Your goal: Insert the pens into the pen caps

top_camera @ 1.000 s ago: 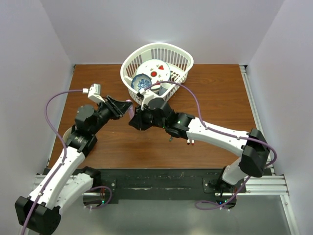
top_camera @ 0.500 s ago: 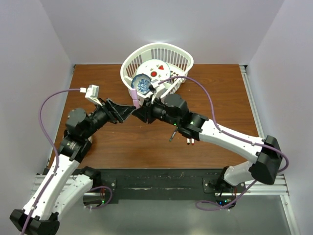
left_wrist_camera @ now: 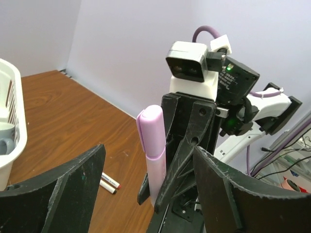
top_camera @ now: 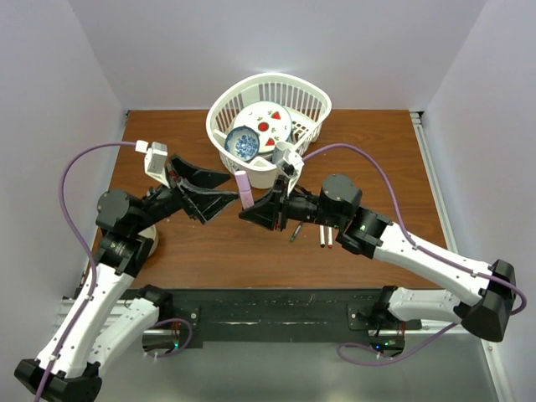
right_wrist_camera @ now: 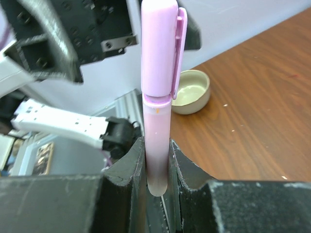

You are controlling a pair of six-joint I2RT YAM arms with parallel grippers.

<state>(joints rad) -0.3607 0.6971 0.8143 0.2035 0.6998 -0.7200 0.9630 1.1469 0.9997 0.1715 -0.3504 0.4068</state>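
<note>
Above mid-table, pink marker (top_camera: 244, 186): capped, upright, clenched in your right gripper (right_wrist_camera: 158, 167).
Left gripper (top_camera: 230, 185): jaws wide, holding nothing, just beside marker.
Remaining: white pens (top_camera: 325, 243) on table (top_camera: 377, 167), apparently yours to cap next.

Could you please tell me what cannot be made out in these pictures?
Marker lower end: left wrist view, behind the right gripper's jaws.
Loose pens: top view, too small to tell capped from bare.
Same pens, left wrist view: cut off behind the left gripper's jaw.
</note>
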